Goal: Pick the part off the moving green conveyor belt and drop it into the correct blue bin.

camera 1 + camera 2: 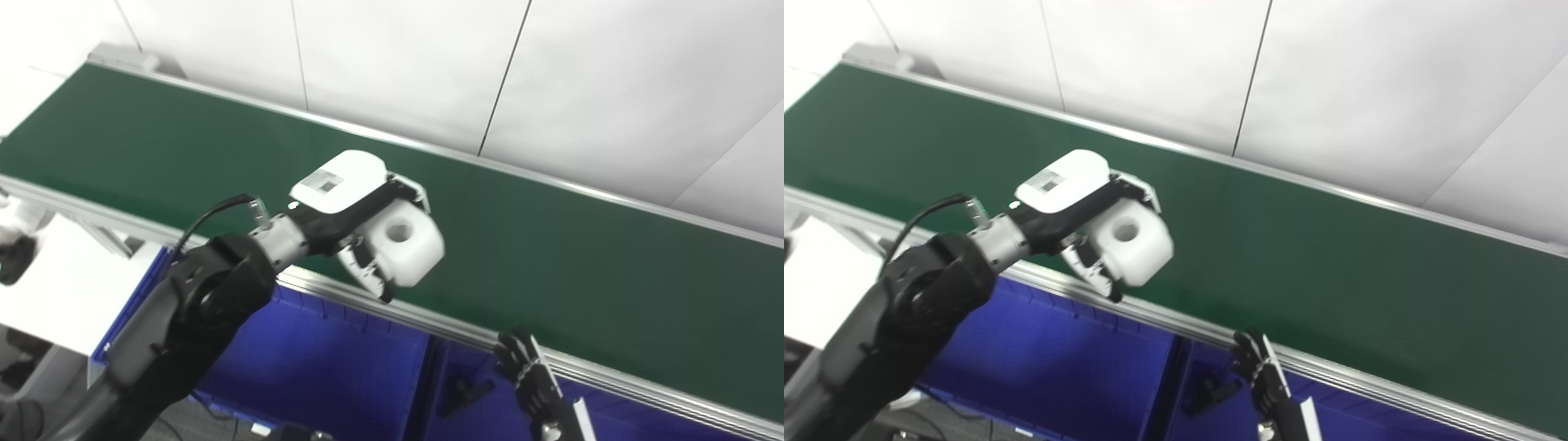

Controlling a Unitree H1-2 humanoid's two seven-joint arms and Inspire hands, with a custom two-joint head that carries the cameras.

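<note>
My left hand is shut on a white blocky part with a round hole in its face. It holds the part above the near edge of the green conveyor belt. The same hand and part show in the right eye view. Below the belt's near rail lies a blue bin on the left, with a second blue bin to its right. My right hand is low at the bottom, over the right bin, fingers partly curled, holding nothing I can see.
The belt's aluminium near rail runs diagonally between belt and bins. A small dark object lies in the right bin near the divider. A white wall stands behind the belt. A white surface is at left.
</note>
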